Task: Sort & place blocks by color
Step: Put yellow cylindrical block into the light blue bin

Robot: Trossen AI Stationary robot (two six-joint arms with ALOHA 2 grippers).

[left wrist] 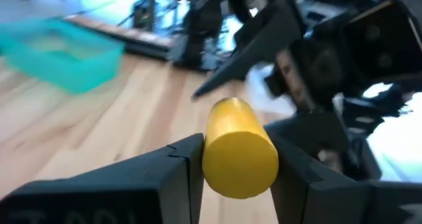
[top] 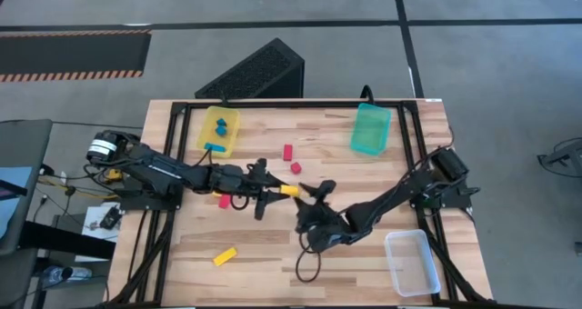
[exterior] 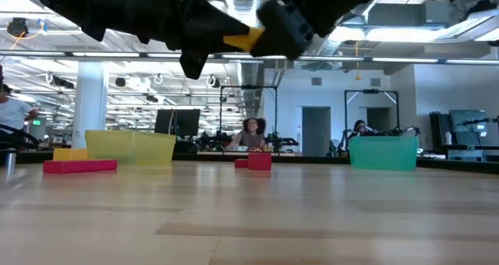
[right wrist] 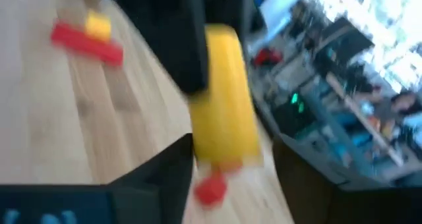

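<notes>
A yellow bar (top: 288, 190) hangs in the air above the table's middle, shut in my left gripper (top: 275, 193), which reaches in from the left. My right gripper (top: 314, 194) comes at it from the right and is open. In the right wrist view its fingers (right wrist: 165, 174) stand on either side of the bar's free end (right wrist: 227, 148). Red blocks (top: 287, 151) (top: 296, 167) (top: 224, 201) and a yellow block (top: 225, 255) lie on the table. Blue blocks (top: 220, 125) lie in the yellow tray (top: 233, 138). My left gripper pinches the yellow bar (left wrist: 241, 151) between its two fingers (left wrist: 181, 165), near one end, with the bar lying along the fingers. The bar is about level, lifted clear (exterior: 243, 39), and its free end points toward the right gripper. My right gripper: I cannot tell whether its fingers touch the bar.
The teal tray (top: 370, 129) stands at the far right, the clear tray (top: 409, 262) at the near right corner, the yellow tray at the far left. A black box (top: 259, 71) sits beyond the far edge. Bare wood lies along the near side.
</notes>
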